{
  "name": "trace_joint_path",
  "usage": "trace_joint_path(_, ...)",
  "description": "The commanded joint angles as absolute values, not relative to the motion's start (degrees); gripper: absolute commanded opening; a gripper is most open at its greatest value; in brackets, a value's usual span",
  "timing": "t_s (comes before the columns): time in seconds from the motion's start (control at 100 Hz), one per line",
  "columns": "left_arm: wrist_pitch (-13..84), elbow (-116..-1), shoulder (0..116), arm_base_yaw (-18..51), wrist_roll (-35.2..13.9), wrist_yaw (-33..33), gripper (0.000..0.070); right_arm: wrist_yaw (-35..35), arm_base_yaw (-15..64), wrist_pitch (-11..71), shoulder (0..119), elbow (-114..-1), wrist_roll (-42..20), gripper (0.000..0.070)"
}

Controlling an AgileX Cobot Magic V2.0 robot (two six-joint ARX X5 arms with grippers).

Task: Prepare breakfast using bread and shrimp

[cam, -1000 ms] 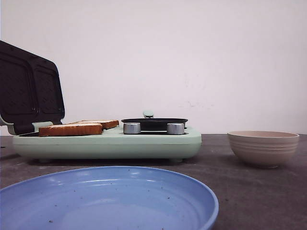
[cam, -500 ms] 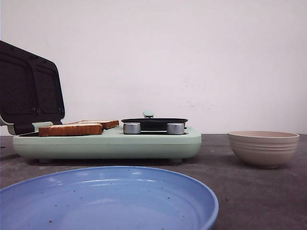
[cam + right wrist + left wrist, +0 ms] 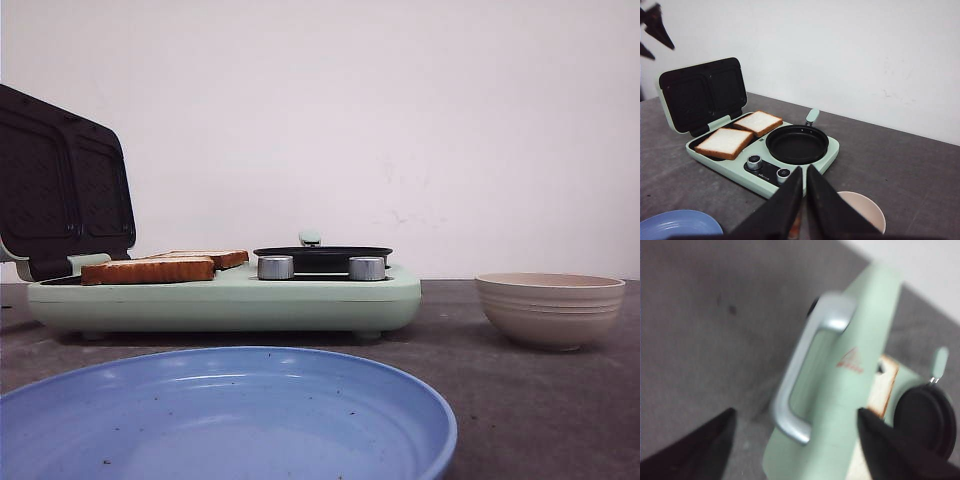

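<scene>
In the front view, you had the mint cooker (image 3: pixel 225 298) across the left and centre of the frame, its dark-lined lid (image 3: pixel 62 185) standing open at far left. Two bread slices (image 3: pixel 148 269) lay flat on its left plate, one behind the other. To their right sat a black pan (image 3: pixel 322 254) above two silver knobs (image 3: pixel 275 267). A beige bowl (image 3: pixel 549 309) stood at right on the dark counter (image 3: pixel 470 370), well apart from the cooker. A blue plate (image 3: pixel 225 415) filled the bottom of the frame. No arm showed here.

In the left wrist view, blurred, your left fingers (image 3: pixel 695 450) stood wide apart at the lower corners, holding nothing. Between them you saw the lid's mint back (image 3: pixel 840 385) and its silver handle (image 3: pixel 805 375). At right, a corner of bread (image 3: pixel 886 385) and the pan (image 3: pixel 926 410) showed past the lid.

In the right wrist view, your right fingers (image 3: pixel 785 207) sat nearly together at bottom centre; something orange-red showed low in the slit between them, which may have been the shrimp (image 3: pixel 799 226), though you could not tell for sure. Beyond them lay the open cooker (image 3: pixel 735 165) with both bread slices (image 3: pixel 727 142) side by side at left centre, the empty pan (image 3: pixel 797 144) beside them, the bowl (image 3: pixel 867 207) at lower right and the plate (image 3: pixel 677 224) at lower left.
</scene>
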State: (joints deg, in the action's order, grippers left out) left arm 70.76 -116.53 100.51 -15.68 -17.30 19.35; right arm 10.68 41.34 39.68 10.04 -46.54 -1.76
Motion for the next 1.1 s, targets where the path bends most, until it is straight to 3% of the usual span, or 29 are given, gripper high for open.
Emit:
trace_joint_path(0.0,70.41,-118.45,102.04,-15.84,-16.25,19.55,0.0486,11.44,41.80,39.24,9.93,-46.81,-2.63,0.0003)
trace_joint_path(0.12,70.15,-118.45,103.96,-15.84,-14.06,19.57,0.0486,13.43,41.80,39.29,9.93,-46.81,-2.76,0.0003)
trace_joint_path(0.55,69.10,-118.45,109.10,-16.12,-14.22,21.50,0.0466,17.06,41.80,39.48,9.96,-46.81,-5.30,0.0003)
trace_joint_path(0.65,68.93,-118.45,109.56,-16.12,-14.46,21.50,0.0387,17.78,41.80,39.48,9.96,-46.81,-5.45,0.0003)
trace_joint_path(0.79,69.06,-118.45,109.89,-16.12,-14.68,21.50,0.0349,18.33,41.80,39.51,9.96,-46.81,-5.72,0.0003)
trace_joint_path(1.09,69.36,-118.45,110.63,-15.40,-15.79,21.50,0.0349,18.50,41.80,39.51,9.96,-46.81,-5.80,0.0003)
